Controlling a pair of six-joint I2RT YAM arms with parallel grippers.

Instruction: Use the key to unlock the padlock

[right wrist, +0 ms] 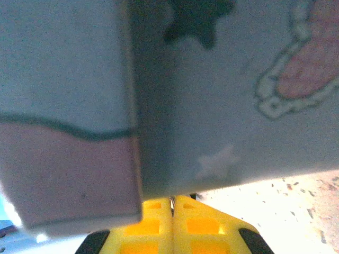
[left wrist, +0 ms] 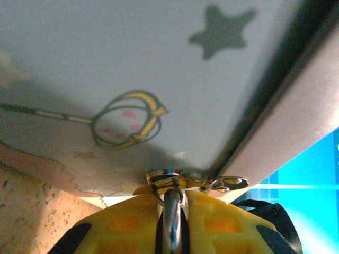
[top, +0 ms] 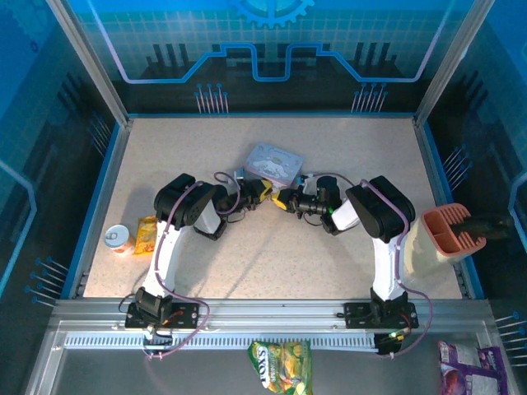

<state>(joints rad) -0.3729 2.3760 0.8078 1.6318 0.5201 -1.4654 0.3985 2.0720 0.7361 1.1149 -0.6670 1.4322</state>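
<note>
Yellow-fingered left gripper [left wrist: 172,201], bottom centre, clamps the shiny silver body of the tiny padlock [left wrist: 172,222], just under the grey star-printed tin box [left wrist: 159,79]. Right gripper [right wrist: 172,206] pinches a thin metal sliver, seemingly the key [right wrist: 172,199]. Steady the lock; align key and keyhole slowly before pushing.

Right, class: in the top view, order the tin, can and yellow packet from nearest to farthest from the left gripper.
1. Tin, just beyond the left gripper.
2. Yellow packet, near the table's left edge.
3. Can, left of that packet.
</note>
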